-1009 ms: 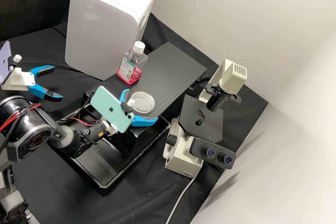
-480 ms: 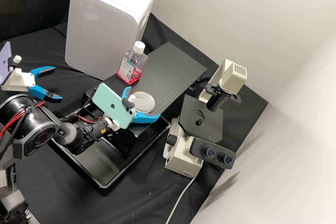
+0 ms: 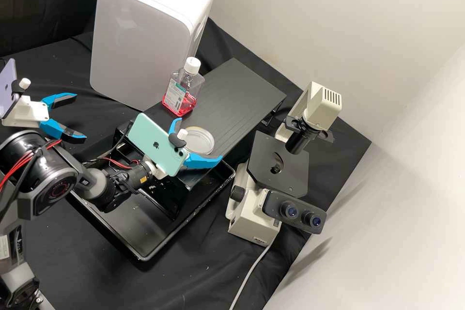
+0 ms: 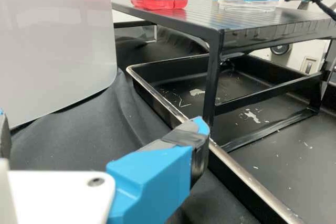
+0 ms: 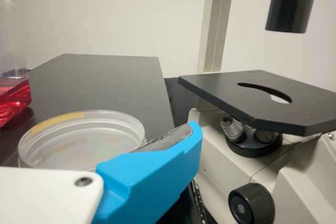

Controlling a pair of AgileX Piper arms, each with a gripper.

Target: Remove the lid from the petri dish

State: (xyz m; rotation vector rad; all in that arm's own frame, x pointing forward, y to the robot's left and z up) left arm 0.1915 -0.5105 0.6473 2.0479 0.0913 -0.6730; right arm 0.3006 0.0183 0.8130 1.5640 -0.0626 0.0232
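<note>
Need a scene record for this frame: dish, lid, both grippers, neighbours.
petri dish: on the black shelf, at the end near the right arm
lid: seems on the dish
right gripper: open, fingers either side of the dish; contact unclear
left gripper: open, by the white box, apart from the shelf
neighbours: flask of red liquid on the shelf; tray under it; microscope beside

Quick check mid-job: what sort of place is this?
Most likely a biology or cell-culture lab bench: a microscope, a flask of red liquid and a petri dish on a black shelf.
</note>
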